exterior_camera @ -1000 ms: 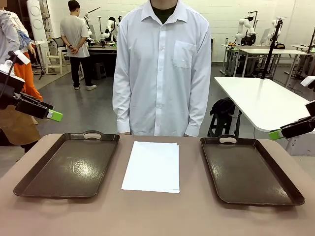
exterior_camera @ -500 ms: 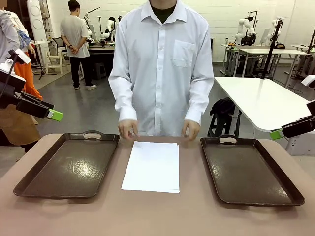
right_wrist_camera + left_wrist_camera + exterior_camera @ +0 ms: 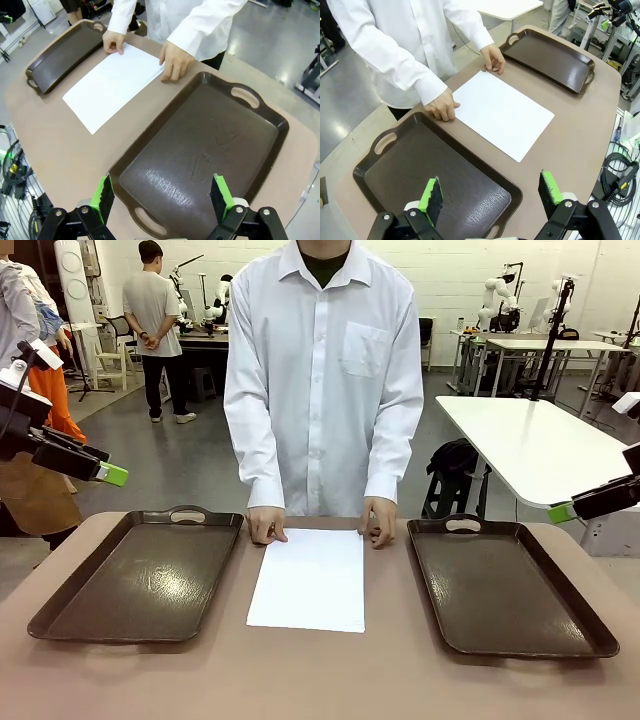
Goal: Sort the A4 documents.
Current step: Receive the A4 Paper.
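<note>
A stack of white A4 documents (image 3: 309, 578) lies flat on the brown table between two dark brown trays; it also shows as the A4 documents (image 3: 502, 113) and the A4 documents (image 3: 112, 84). A person in a white shirt rests both hands (image 3: 266, 528) on the stack's far corners. My left gripper (image 3: 108, 474) hangs open, high above the table's left edge; in its wrist view the left gripper (image 3: 490, 195) hovers over the left tray. My right gripper (image 3: 562, 512) stands open off the right edge, and the right gripper (image 3: 162, 197) looks down on the right tray. Both hold nothing.
The left tray (image 3: 60, 615) and the right tray (image 3: 590, 635) are empty, each with cut-out handles. The table's near edge has bare room in front of the paper. A white table (image 3: 530, 445) stands behind on the right.
The person's hands came forward from behind the table edge and now press on the far corners of the stack. The sheets look squared up. Both arms stayed still.
</note>
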You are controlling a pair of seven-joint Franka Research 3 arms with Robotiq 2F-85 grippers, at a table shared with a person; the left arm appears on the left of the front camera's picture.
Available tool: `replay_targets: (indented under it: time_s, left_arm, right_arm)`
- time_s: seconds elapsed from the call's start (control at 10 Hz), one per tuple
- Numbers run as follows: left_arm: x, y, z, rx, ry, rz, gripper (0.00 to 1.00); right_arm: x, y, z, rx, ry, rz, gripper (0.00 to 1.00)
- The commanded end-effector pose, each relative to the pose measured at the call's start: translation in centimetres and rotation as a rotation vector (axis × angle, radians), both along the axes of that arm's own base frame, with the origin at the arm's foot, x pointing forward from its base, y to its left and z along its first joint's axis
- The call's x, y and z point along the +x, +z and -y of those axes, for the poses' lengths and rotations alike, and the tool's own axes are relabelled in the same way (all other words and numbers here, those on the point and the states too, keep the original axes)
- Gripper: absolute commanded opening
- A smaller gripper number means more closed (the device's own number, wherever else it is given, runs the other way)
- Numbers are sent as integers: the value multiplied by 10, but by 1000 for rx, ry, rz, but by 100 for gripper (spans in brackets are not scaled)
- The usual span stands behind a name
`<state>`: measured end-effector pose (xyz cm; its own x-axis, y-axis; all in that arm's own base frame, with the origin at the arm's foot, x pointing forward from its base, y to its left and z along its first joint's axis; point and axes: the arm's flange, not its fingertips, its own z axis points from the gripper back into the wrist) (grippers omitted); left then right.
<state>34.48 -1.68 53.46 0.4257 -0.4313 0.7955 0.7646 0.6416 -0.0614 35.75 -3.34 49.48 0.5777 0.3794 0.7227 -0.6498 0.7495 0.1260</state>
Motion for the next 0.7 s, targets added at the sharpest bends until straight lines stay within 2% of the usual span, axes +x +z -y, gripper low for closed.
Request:
replay_targets:
  time_s: [0.0,0.6]
  left_arm:
    - [1,-1,-1,-6,-11,1,100]
    - [1,-1,-1,-6,-11,1,100]
  right_arm:
    - [1,-1,0,11,11,2,100]
    - [1,-1,0,11,11,2,100]
